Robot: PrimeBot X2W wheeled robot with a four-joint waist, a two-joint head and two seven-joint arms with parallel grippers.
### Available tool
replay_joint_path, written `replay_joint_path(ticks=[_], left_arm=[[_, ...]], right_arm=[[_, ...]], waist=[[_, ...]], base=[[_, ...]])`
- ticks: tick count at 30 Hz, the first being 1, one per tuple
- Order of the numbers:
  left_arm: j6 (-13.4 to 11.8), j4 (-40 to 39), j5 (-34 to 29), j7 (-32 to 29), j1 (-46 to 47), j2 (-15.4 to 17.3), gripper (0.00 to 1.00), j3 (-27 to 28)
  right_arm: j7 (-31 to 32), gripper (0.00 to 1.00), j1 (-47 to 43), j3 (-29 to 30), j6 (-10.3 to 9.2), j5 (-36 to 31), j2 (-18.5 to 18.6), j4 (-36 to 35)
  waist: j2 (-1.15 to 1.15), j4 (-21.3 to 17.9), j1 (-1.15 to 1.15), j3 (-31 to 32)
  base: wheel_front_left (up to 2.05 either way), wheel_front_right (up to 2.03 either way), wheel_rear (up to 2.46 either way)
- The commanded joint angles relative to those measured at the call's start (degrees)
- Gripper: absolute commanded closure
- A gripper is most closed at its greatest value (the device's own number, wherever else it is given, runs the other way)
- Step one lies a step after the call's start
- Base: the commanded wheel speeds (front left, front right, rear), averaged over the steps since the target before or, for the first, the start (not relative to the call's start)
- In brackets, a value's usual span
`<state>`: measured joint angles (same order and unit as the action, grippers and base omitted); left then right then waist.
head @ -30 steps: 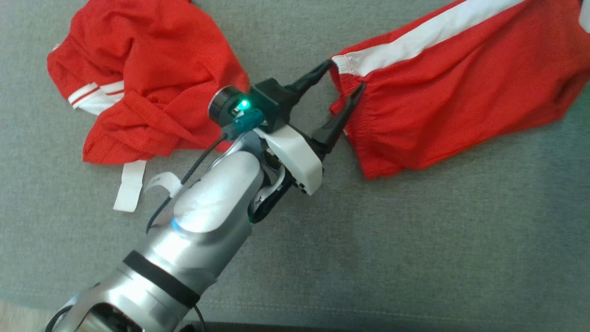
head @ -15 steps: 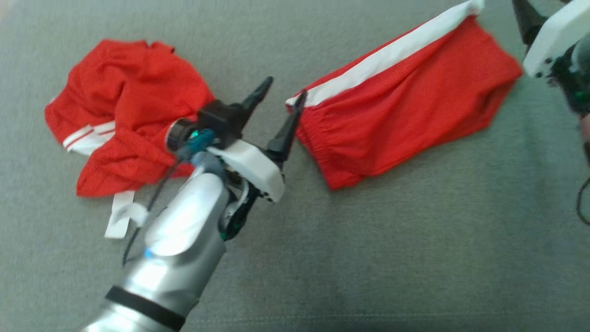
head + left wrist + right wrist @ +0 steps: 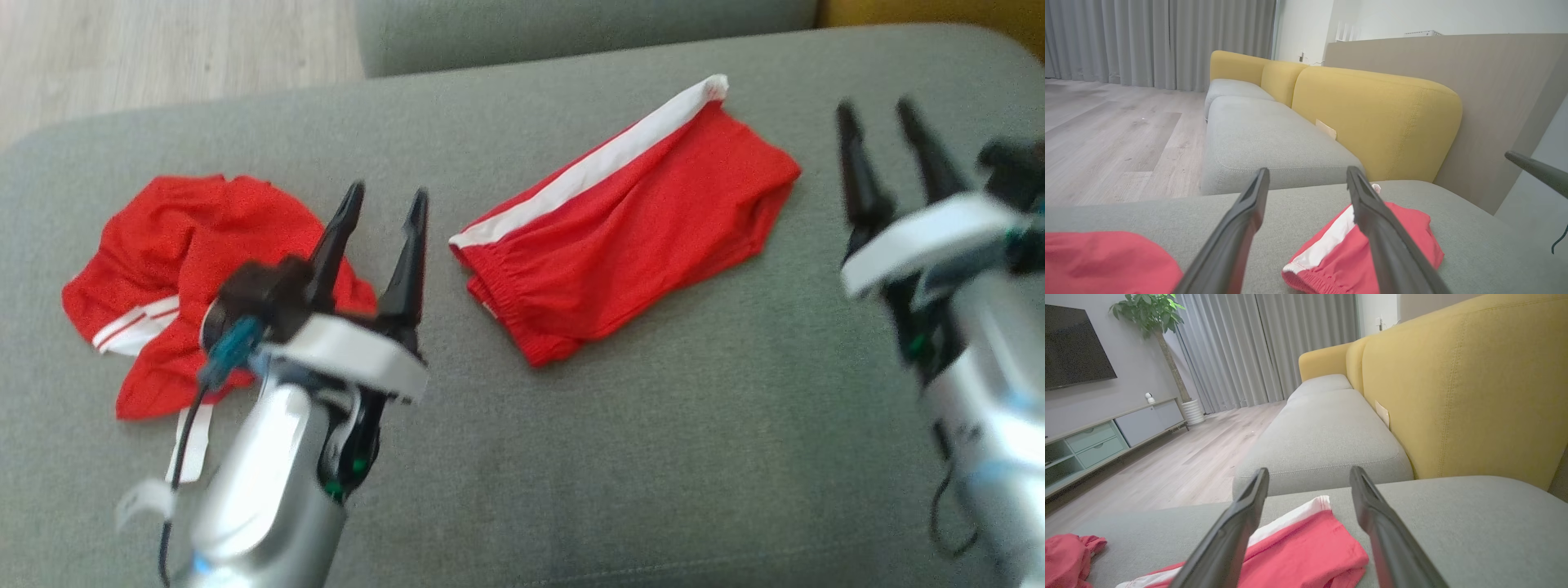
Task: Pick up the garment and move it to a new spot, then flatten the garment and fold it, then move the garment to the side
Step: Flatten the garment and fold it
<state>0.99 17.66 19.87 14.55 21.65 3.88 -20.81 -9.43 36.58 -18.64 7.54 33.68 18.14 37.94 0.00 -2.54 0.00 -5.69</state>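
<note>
The fold could be lost if the folded red shorts with a white side stripe are lifted to be moved to the side. If only the top layer is pinched, the cloth may fall open, and thin cloth may slip out of narrow fingers. The wrong piece could also be grabbed, because a crumpled red cloth with white stripes is lying near the left edge of the grey soft sofa seat. The shorts are laid near the seat's back edge, about the middle. The left gripper and the right gripper are held one to each side of the shorts, fingers apart, and nothing is held. The shorts look flat and neatly doubled over, with a gathered waistband at the left end and a few soft wrinkles.
</note>
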Motion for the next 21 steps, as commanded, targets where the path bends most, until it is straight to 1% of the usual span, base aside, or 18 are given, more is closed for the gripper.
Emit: replay_joint_path(ticks=[1, 6, 9, 13, 17, 21], left_arm=[[-0.01, -2.48, -0.39, 0.45, 0.62, 0.8, 0.0, 2.73], [0.14, -6.04, -2.28, 0.45, -5.71, 0.03, 0.0, 6.66], [0.6, -8.02, -3.74, 0.45, -9.56, -0.39, 0.0, 8.11], [0.9, -10.21, -3.96, 0.45, -14.53, -0.83, 0.0, 9.73], [1.14, -11.16, -3.83, 0.45, -17.39, -0.96, 0.0, 10.03], [1.18, -11.26, -3.48, 0.45, -17.48, -0.99, 0.0, 8.73]], right_arm=[[-0.93, 0.0, -0.57, -0.19, -0.05, -1.07, -0.93, -2.46], [-2.89, 0.0, -9.62, 3.9, -0.05, -5.35, -5.39, -6.1], [-3.38, 0.0, -14.77, 7.22, -0.05, -7.69, -8.19, -8.03], [-3.05, 0.0, -20.07, 10.95, -0.05, -10.67, -11.35, -10.25], [-1.9, 0.0, -23.02, 13.73, -0.05, -12.55, -13.13, -12.72], [-0.16, 0.0, -24.31, 15.92, -0.05, -13.91, -13.96, -14.81]], waist=[[0.0, -0.83, 0.0, 1.19], [0.0, -1.51, 0.0, 2.92], [0.0, -1.68, 0.0, 3.98], [0.0, -1.78, 0.0, 4.87], [0.0, -1.47, 0.0, 5.13], [0.0, -0.35, 0.0, 4.65]], base=[[0.0, 0.0, 0.0], [0.0, 0.0, 0.0], [0.0, 0.0, 0.0], [0.0, 0.0, 0.0], [0.0, 0.0, 0.0], [0.0, 0.0, 0.0]])
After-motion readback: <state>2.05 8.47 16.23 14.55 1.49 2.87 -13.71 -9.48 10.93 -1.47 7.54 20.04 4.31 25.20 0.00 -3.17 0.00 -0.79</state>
